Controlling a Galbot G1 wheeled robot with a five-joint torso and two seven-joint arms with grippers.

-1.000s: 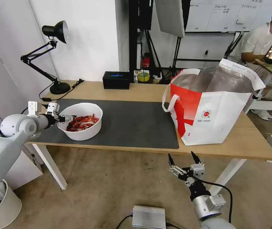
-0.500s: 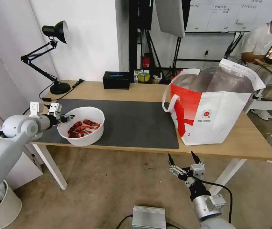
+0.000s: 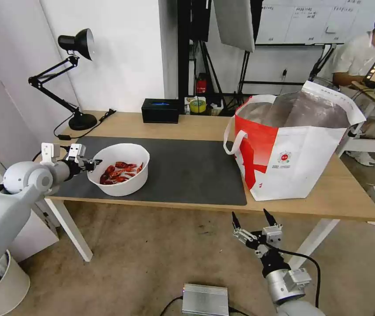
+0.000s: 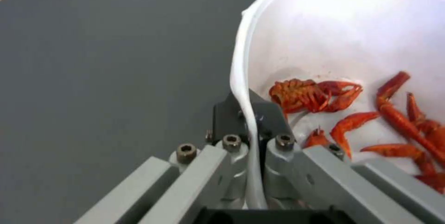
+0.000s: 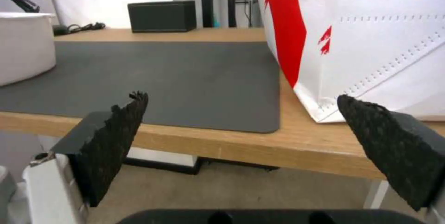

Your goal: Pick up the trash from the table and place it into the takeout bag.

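Note:
A white round bowl [image 3: 121, 169] holding red crayfish shells [image 3: 119, 171] is over the left part of the dark grey mat [image 3: 183, 173] on the table [image 3: 337, 197]; whether it touches the mat I cannot tell. My left gripper [image 3: 91, 164] is shut on the bowl's left rim; the left wrist view shows the white bowl rim [image 4: 241, 88] pinched between the fingers, with crayfish shells [image 4: 352, 112] inside. The takeout bag [image 3: 293, 149] stands open at the table's right, foil lining showing. My right gripper [image 3: 251, 217] hangs open below the table's front edge, right of centre, facing the takeout bag [image 5: 366, 43].
A black desk lamp [image 3: 75, 79] stands at the table's back left with its cord trailing. A black box [image 3: 160, 110] sits at the back middle. A silver box [image 3: 205, 299] lies on the floor, a white bin [image 3: 1, 285] at the lower left.
My left gripper has carried the bowl a little to the right and toward the back of the table, and the shells have shifted inside it. The right arm has not moved.

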